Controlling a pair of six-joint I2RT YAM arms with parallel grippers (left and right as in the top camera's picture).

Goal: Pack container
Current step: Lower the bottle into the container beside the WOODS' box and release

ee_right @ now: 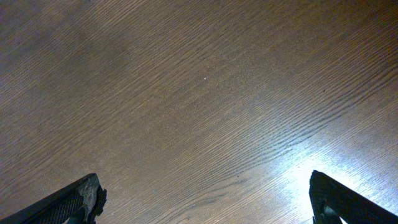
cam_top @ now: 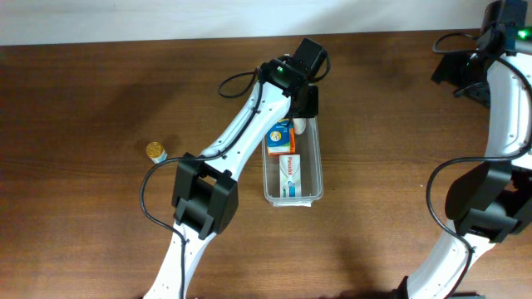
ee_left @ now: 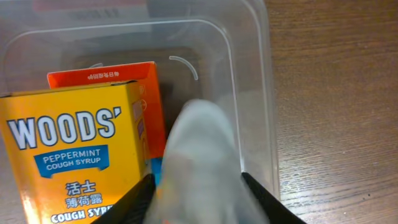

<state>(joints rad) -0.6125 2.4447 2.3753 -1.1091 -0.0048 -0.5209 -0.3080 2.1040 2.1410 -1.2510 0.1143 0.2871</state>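
The container (cam_top: 319,166), a clear narrow bin, sits mid-table and holds small boxes. In the left wrist view, a yellow Woods' cough syrup box (ee_left: 74,155) stands inside it in front of an orange box (ee_left: 118,78). My left gripper (ee_left: 199,186) hovers over the container's far end (ee_left: 249,93). A blurred grey-white object (ee_left: 202,162) lies between its black fingers (ee_left: 140,199), which stand slightly apart, and it looks to be slipping free. In the overhead view this object (cam_top: 299,125) shows white just below the left gripper (cam_top: 302,115). My right gripper (ee_right: 205,199) is wide open over bare wood.
A white, blue and red box (cam_top: 288,174) lies flat in the container's near half, with an orange and blue box (cam_top: 280,135) behind it. A small gold-capped bottle (cam_top: 156,151) stands on the table to the left. The right arm (cam_top: 507,100) is at the far right edge.
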